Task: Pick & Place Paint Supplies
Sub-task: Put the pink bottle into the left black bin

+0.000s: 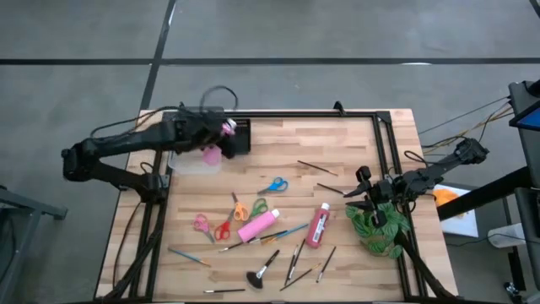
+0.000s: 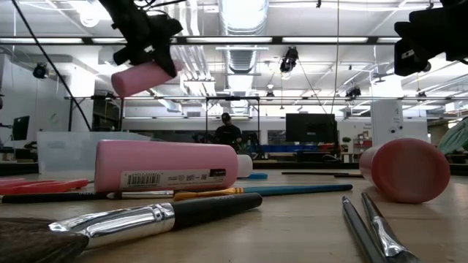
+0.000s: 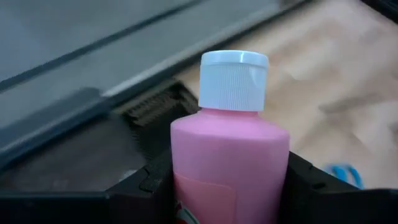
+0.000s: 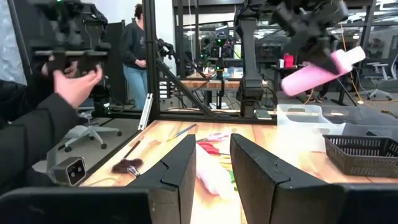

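The left end effector [image 1: 221, 128] is seen raised above the far left part of the light wooden slatted table [image 1: 354, 143], clamped on a pink plastic paint bottle with a white ribbed cap [image 3: 231, 155]; in the left wrist view the dark fingers [image 3: 149, 183] press both sides of the bottle body. In the low view the held bottle is carried well clear of the table surface and tilted. Below it, a clear plastic tub [image 1: 196, 162] stands at the table's far left, with a black mesh tray [image 1: 239, 135] just beside it. A second pink paint bottle [image 1: 257, 225] is recorded lying on its side near the table centre, with a red tube [image 1: 318, 225] lying to its right, apart from it. Small scissors with blue [image 1: 273, 185], orange [image 1: 240, 210], green [image 1: 258, 206] and pink [image 1: 202, 223] handles are scattered between the tub and the lying bottle. Thin brushes [image 1: 297, 257] are spread along the near edge, and a wide black-bristled brush [image 1: 256, 276] lies among them. The right end effector [image 1: 364, 196] is held at the table's right side beside a green leafy plant [image 1: 378, 228]; its fingers are seen parted by a narrow gap, with nothing between them. A person's hand [image 4: 74, 84] holding a dark device is noted in the room beyond.
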Robot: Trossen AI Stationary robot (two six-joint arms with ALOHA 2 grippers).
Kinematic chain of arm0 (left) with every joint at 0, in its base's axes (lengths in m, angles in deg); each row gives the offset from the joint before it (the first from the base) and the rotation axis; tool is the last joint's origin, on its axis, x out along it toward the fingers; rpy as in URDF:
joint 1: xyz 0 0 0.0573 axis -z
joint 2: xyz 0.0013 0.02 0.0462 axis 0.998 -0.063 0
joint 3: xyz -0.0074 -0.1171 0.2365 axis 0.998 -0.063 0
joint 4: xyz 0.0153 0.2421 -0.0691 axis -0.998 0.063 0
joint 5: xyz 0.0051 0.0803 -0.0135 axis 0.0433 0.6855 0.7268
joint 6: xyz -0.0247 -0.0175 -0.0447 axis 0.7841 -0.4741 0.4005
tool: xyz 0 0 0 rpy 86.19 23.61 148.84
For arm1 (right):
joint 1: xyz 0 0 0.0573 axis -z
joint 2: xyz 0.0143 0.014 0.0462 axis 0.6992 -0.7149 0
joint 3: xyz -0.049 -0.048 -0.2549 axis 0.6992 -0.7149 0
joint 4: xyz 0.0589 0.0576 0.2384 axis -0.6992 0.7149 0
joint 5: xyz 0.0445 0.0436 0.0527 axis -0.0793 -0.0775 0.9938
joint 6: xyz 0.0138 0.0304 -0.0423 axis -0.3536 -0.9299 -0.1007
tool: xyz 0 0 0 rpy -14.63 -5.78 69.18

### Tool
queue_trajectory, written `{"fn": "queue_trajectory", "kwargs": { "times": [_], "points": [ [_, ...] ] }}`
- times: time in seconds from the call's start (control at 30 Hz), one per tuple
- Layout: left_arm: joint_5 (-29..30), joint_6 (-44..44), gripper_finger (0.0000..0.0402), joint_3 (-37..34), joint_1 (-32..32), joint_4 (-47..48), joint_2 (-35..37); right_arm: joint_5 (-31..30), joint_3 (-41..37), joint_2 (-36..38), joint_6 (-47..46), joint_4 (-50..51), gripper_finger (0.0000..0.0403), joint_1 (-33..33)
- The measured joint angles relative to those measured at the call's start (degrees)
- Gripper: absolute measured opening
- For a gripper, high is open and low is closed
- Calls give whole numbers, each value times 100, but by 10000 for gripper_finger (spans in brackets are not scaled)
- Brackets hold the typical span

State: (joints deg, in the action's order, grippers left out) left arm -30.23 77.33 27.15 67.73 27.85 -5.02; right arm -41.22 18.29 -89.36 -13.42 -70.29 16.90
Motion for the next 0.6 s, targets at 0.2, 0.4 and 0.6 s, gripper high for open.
{"fn": "queue_trajectory", "kwargs": {
  "times": [0.2,0.4,0.6],
  "points": [
    [-8,561,181,-1,-881,774,257,-2,-2,0,0,0,97,-2],
    [-19,591,181,-4,-1776,894,278,0,-1,0,0,0,97,0],
    [-818,-1456,181,-4,-2566,416,95,-2,-2,0,0,0,97,0]
  ]
}}
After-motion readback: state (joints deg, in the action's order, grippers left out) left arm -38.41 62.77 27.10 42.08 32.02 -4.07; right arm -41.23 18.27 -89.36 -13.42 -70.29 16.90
